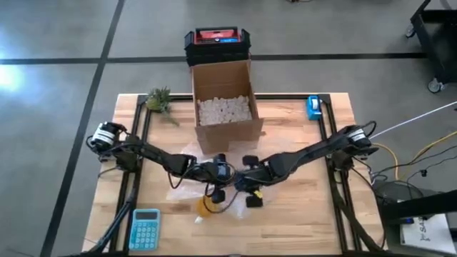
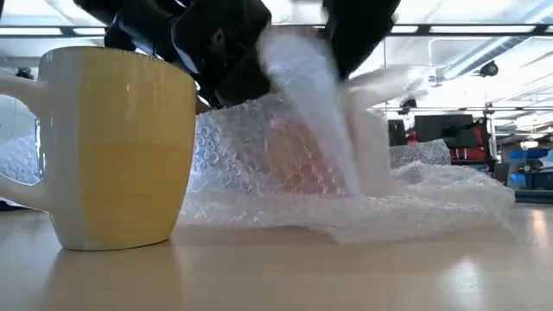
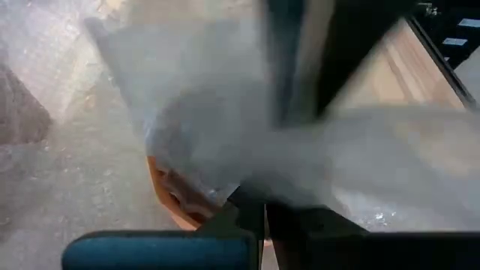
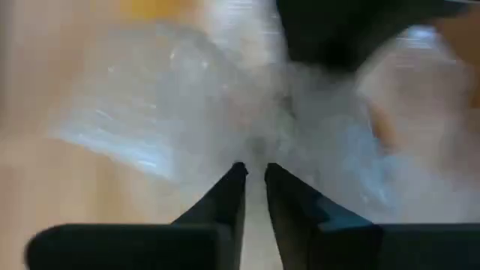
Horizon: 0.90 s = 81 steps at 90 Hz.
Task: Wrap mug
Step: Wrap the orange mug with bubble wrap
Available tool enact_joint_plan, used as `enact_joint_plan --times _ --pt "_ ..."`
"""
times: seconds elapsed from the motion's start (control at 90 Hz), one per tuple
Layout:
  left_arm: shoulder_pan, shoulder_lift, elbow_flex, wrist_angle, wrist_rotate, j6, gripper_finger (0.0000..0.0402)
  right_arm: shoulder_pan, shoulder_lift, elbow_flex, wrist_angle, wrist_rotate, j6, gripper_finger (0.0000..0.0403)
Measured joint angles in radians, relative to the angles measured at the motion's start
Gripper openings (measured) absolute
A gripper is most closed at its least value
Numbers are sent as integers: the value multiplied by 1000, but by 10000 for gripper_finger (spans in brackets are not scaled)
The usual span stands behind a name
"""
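A yellow mug [image 2: 112, 147] stands upright on its base on the wooden table [image 1: 300, 221], near the front middle [image 1: 207, 205]. Behind it lies a sheet of clear bubble wrap [image 2: 363, 199], part of it raised. My left gripper [image 1: 218, 180] and my right gripper [image 1: 246, 184] meet over the wrap, just beyond the mug. The left is shut on the bubble wrap; the right is slightly open. In the left wrist view [image 3: 262, 210] and the right wrist view [image 4: 255, 171] the wrap is a blurred sheet in front of the fingers. The mug touches no gripper. My left gripper pinches a raised part of the bubble wrap [image 3: 300, 172] between its two fingers, coming from above and from the table's left. That part is lifted; the rest lies on the table. Edge or fold, I cannot tell. My right gripper is over the bubble wrap [image 4: 259, 146] with its fingertips slightly apart, coming from the table's right and slanting down. The wrap spreads out beyond the fingers, its lower part on the table [image 2: 415, 207]. How many layers it has cannot be told.
An open cardboard box [image 1: 225, 107] with white packing peanuts stands at the back middle, with a red-and-black case [image 1: 218, 41] behind it. A small plant [image 1: 158, 100] is at the back left, a blue item [image 1: 313, 107] at the back right, a blue calculator [image 1: 145, 228] at the front left.
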Motion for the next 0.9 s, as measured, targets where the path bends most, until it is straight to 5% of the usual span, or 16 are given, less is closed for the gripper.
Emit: enact_joint_plan --times 0.444,0.9 --pt "-15 -141 -2 -75 29 -5 0 -37 101 -24 17 -47 -12 1" --pt "-14 44 4 88 -22 15 0 -37 69 -26 30 -59 10 2"
